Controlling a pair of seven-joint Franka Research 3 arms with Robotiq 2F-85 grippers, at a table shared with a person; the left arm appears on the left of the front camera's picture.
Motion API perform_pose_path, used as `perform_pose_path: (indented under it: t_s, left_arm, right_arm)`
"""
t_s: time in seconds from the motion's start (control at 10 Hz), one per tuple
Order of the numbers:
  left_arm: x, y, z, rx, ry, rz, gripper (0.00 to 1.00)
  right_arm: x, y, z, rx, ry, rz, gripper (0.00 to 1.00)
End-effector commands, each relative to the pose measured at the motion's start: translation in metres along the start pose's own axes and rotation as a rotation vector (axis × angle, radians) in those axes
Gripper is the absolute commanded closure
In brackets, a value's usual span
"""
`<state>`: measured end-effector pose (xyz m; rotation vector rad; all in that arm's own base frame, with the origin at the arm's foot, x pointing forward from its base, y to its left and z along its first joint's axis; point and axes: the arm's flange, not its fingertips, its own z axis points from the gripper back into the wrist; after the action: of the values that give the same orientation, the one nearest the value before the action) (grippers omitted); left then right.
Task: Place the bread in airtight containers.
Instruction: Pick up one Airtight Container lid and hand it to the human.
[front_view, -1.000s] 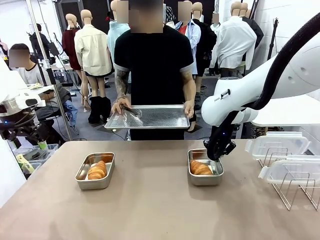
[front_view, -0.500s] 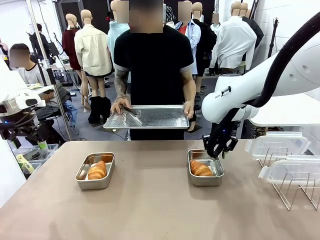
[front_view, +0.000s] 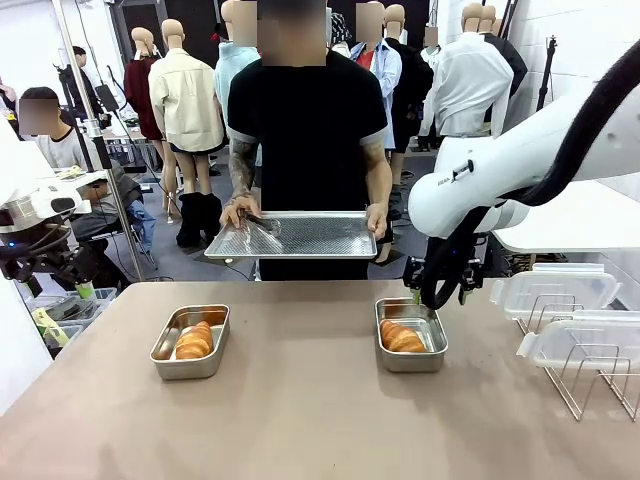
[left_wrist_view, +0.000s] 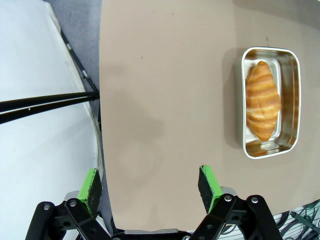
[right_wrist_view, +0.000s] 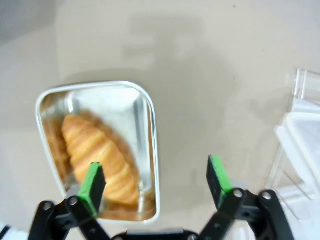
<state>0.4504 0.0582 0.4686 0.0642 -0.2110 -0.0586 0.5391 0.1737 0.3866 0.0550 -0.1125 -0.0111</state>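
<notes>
Two airtight containers stand on the brown table, both without lids. The left container (front_view: 190, 342) (left_wrist_view: 270, 102) holds a golden bread roll (front_view: 195, 338) (left_wrist_view: 262, 100). In the right container (front_view: 410, 336) (right_wrist_view: 152, 150) lies a second bread roll (front_view: 402, 337) (right_wrist_view: 100, 160). My right gripper (front_view: 440, 292) (right_wrist_view: 155, 179) hangs open just above that container's far right edge, with nothing between its green pads. My left gripper (left_wrist_view: 150, 182) is open and empty high over the table's left edge, well apart from the left container.
A person at the far side holds a large flat steel tray (front_view: 293, 235) with tongs on it. Clear plastic lids (front_view: 555, 290) (right_wrist_view: 300, 125) rest on a wire rack (front_view: 585, 375) at the table's right. Bare table lies between the two containers.
My right gripper has opened and risen from the right container, moving slightly right; the bread stays in the tub. The left side has not moved.
</notes>
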Motion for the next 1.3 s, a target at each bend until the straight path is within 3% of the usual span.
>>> perform_pose_path:
  t_s: [0.0,0.4,0.7,0.8,0.9,1.0,1.1,1.2]
  left_arm:
    - [-0.004,0.002,0.001,0.009,0.000,0.002,0.00]
    - [-0.004,0.002,0.001,0.009,0.000,0.002,0.00]
    - [-0.004,0.002,0.001,0.009,0.000,0.002,0.00]
    - [-0.004,0.002,0.001,0.009,0.000,0.002,0.00]
    - [-0.004,0.002,0.001,0.009,0.000,0.002,0.00]
    - [-0.004,0.002,0.001,0.009,0.000,0.002,0.00]
    - [-0.004,0.002,0.001,0.009,0.000,0.002,0.00]
    - [-0.004,0.002,0.001,0.009,0.000,0.002,0.00]
  right_arm:
    - [-0.024,-0.010,0.030,-0.004,-0.060,0.048,0.00]
    - [-0.074,-0.044,0.116,-0.087,-0.005,0.221,0.00]
    - [-0.125,-0.124,0.184,-0.107,0.302,0.656,0.00]
    - [-0.118,-0.143,0.193,0.023,0.144,0.540,0.00]
    - [-0.124,-0.092,0.171,-0.055,0.203,0.478,0.00]
    - [-0.124,-0.092,0.171,-0.055,0.203,0.478,0.00]
    - [-0.136,-0.131,0.195,-0.009,0.202,0.545,0.00]
    - [-0.135,-0.138,0.195,-0.097,0.420,1.007,0.00]
